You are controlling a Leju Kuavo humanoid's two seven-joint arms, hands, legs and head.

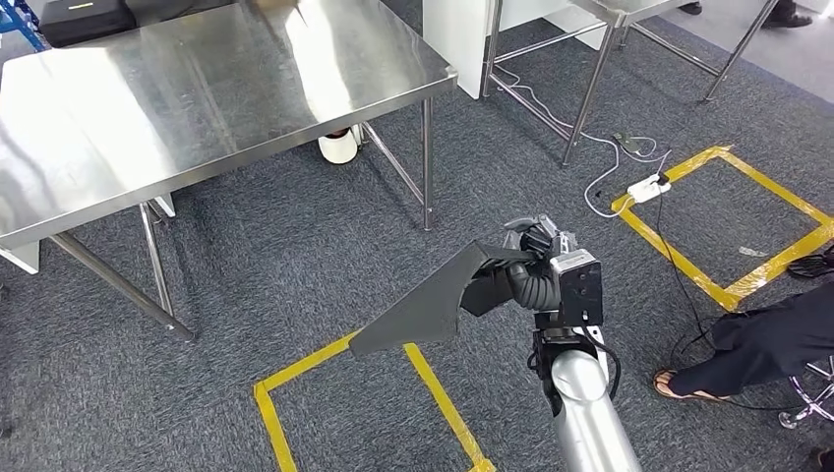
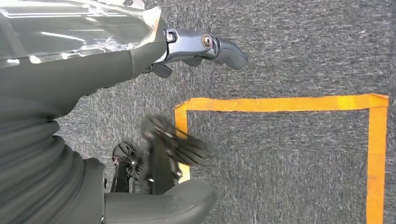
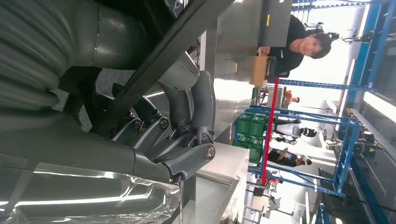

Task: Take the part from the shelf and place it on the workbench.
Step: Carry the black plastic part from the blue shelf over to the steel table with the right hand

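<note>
Workbench [image 1: 197, 88] glossy brushed steel; part [image 1: 423, 310] matt black plastic; carpet [image 1: 295, 246] rough grey.

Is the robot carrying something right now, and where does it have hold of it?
Yes. Its right hand grips a flat, dark grey angular panel part by its upper end, nearest the hand.

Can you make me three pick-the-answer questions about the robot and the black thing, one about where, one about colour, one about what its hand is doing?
1. Where is the black part?
A. on the steel table
B. in the air above the carpet
C. flat on the floor

2. What colour is the floor tape?
A. yellow
B. blue
C. red

3. What is the right hand doing?
A. hanging open
B. pressing the table
C. holding the part

Answers: 1 B, it juts out from the hand over the carpet. 2 A, yellow lines mark the carpet. 3 C, the fingers wrap the part's end.
</note>
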